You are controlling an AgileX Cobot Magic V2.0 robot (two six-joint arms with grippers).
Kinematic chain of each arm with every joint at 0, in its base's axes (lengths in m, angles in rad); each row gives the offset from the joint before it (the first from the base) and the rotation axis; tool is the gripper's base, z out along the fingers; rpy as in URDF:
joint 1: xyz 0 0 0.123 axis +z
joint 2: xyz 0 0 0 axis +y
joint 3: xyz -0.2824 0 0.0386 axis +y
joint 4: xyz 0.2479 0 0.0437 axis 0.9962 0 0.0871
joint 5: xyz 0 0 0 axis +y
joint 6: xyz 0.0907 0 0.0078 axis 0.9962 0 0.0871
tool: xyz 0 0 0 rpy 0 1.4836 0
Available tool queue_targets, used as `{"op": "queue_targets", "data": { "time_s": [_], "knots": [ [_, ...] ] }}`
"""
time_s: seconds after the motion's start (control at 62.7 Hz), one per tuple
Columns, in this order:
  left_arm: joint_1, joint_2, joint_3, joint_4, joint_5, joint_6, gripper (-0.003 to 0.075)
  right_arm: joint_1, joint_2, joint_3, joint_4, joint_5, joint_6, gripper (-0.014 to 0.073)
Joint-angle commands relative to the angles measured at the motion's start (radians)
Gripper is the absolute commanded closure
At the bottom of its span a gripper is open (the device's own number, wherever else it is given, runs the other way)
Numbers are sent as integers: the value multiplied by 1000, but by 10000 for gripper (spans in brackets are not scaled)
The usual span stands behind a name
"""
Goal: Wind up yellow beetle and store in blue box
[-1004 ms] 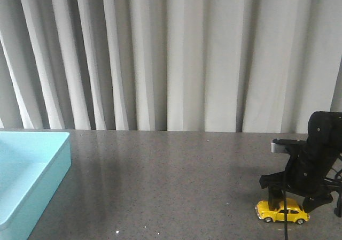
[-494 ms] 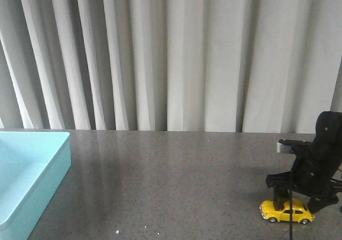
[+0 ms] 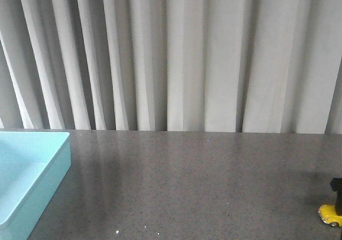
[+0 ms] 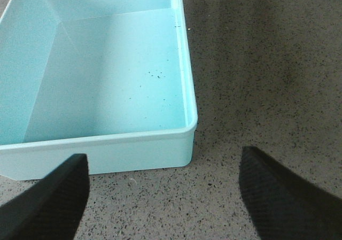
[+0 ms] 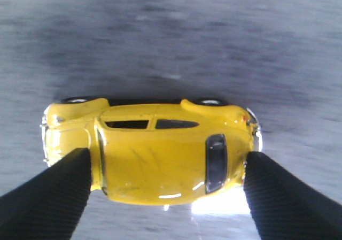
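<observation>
The yellow beetle (image 5: 155, 154) stands on its wheels on the grey table, lengthwise between my right gripper's (image 5: 166, 197) two black fingers. One finger presses its front end and the other its rear end. In the front view only the beetle's front (image 3: 330, 215) shows at the far right edge, with a black bit of the right gripper above it. The blue box (image 3: 53, 170) sits at the far left. My left gripper (image 4: 163, 197) is open and empty just outside a corner of the blue box (image 4: 107, 139), whose inside is bare.
A grey speckled tabletop (image 3: 176, 186) spans the front view between the box and the beetle. A pale pleated curtain (image 3: 176, 53) hangs behind the table's far edge.
My right gripper has slid the beetle along the table to the right, almost out of the front view. The box has not moved.
</observation>
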Motion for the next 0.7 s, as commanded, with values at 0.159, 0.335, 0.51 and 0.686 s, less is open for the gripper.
{"op": "queue_targets", "data": {
  "time_s": [0.159,0.335,0.51,0.686],
  "knots": [
    [-6,-4,-32,2,-59,-3,164,-122,-38,-16,13,-10,-113,29],
    [-6,-4,-32,2,-59,-3,164,-143,-40,-20,45,-31,-158,29],
    [-6,-4,-32,2,-59,-3,164,-141,-99,-48,134,-44,-220,29],
    [-6,-4,-32,2,-59,-3,164,-126,-230,-51,280,-47,-264,29]
  ]
}}
